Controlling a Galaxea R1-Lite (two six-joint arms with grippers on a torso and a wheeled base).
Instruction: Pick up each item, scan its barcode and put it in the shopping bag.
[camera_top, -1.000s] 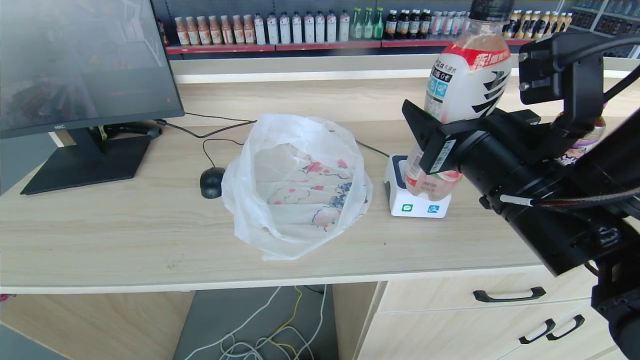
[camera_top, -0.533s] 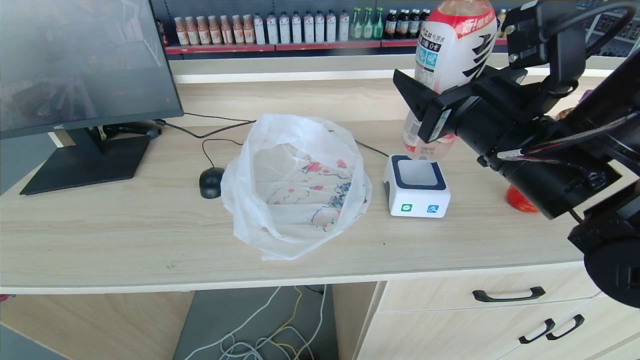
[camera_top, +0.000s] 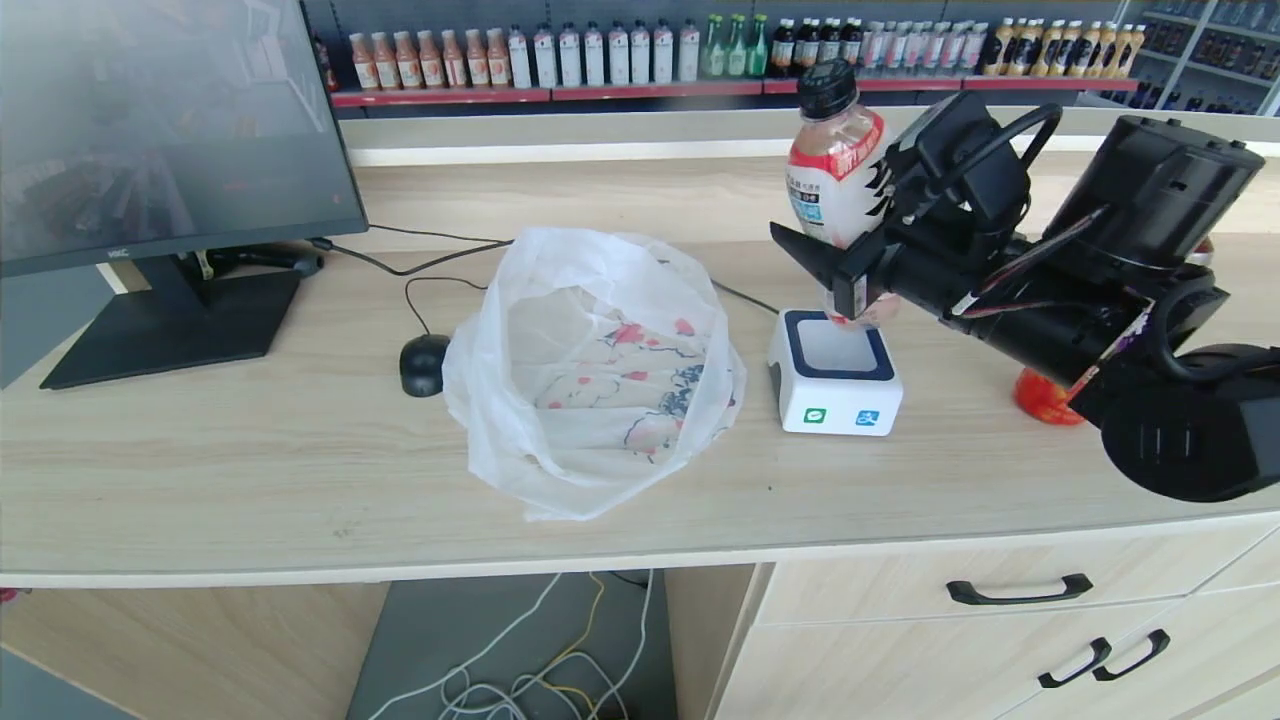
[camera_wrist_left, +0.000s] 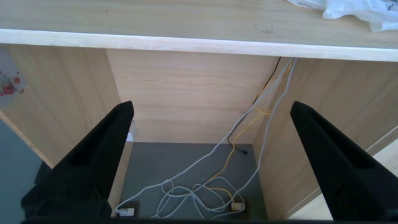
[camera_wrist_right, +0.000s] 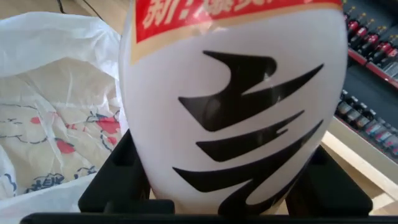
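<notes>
My right gripper is shut on a drink bottle with a white and red label and a black cap, holding it upright just above the far edge of the white barcode scanner. In the right wrist view the bottle sits between the black fingers. The white shopping bag stands open on the counter left of the scanner, with a printed item inside. My left gripper hangs open below the counter's front edge, nothing between its fingers.
A monitor on a black stand and a black mouse with its cable are on the counter's left. A red object lies behind my right arm. Shelves of bottles line the back. Drawers sit below right.
The right arm has pulled back and away from the camera, carrying the bottle from over the scanner to above the scanner's far edge.
</notes>
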